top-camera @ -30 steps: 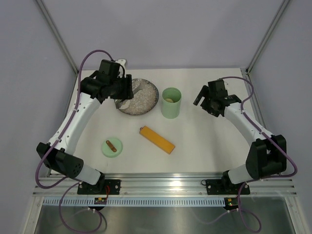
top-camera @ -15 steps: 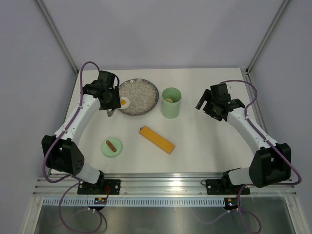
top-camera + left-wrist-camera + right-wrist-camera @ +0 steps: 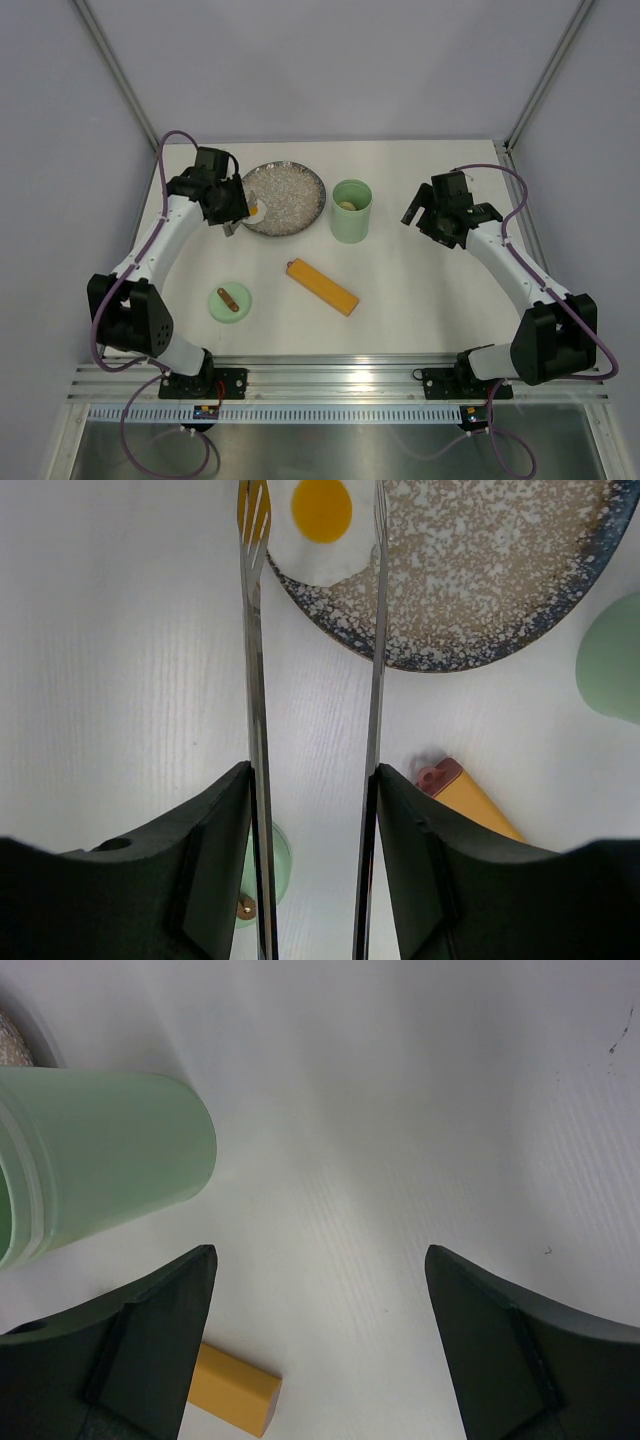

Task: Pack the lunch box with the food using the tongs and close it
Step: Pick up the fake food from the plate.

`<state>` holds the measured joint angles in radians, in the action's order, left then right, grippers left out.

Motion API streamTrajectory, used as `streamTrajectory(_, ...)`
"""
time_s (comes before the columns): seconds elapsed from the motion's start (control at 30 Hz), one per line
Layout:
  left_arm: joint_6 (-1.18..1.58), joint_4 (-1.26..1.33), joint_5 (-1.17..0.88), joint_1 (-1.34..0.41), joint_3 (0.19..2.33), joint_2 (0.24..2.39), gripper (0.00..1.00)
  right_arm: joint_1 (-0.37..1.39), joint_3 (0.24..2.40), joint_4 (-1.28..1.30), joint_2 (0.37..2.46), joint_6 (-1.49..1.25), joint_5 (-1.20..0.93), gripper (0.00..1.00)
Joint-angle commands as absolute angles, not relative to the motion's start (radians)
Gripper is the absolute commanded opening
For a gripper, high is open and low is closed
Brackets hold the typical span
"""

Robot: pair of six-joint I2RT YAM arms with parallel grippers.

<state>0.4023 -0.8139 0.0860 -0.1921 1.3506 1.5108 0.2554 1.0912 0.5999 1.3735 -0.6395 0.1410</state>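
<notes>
My left gripper [image 3: 312, 775] is shut on the tongs [image 3: 254, 680], whose two thin grey arms run forward between its fingers. The tong tips stand apart on either side of a piece of food, white with an orange centre [image 3: 320, 520], at the left rim of the speckled plate [image 3: 480, 600]. From above, the left gripper [image 3: 230, 203] sits just left of that piece [image 3: 256, 210]. The mint-green lunch box [image 3: 351, 210] stands upright right of the plate with a cream piece [image 3: 345, 205] inside. Its lid [image 3: 231, 300] lies apart near the front left. My right gripper [image 3: 315, 1260] hangs open and empty, right of the lunch box [image 3: 100, 1160].
A long orange-yellow bar [image 3: 321, 286] lies diagonally between the lid and the lunch box. Its end also shows under the right gripper [image 3: 235, 1390]. White walls and metal frame posts close in the table at the back and sides.
The left arm has drawn back to the left from over the plate, uncovering the white-and-orange piece at the rim. The right arm has shifted slightly toward the front.
</notes>
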Motion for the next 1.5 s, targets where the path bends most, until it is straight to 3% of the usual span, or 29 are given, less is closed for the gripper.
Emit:
streamTrajectory(0.0,0.426,-0.741,0.032,-0.186,1.356,1.528,0.53,0.252,1.092,0.604,1.351,-0.626,0.160,0.93)
streamTrajectory(0.5,0.407,-0.746,0.158,-0.195,1.335,1.520,0.53,0.252,1.092,0.600,1.364,-0.630,0.156,0.93)
streamTrajectory(1.2,0.420,-0.726,0.149,-0.193,1.321,1.594,0.59,0.253,1.094,0.600,1.367,-0.637,0.149,0.93)
streamTrajectory(1.47,0.425,-0.727,0.152,-0.195,1.318,1.598,0.50,0.252,1.094,0.601,1.362,-0.637,0.152,0.93)
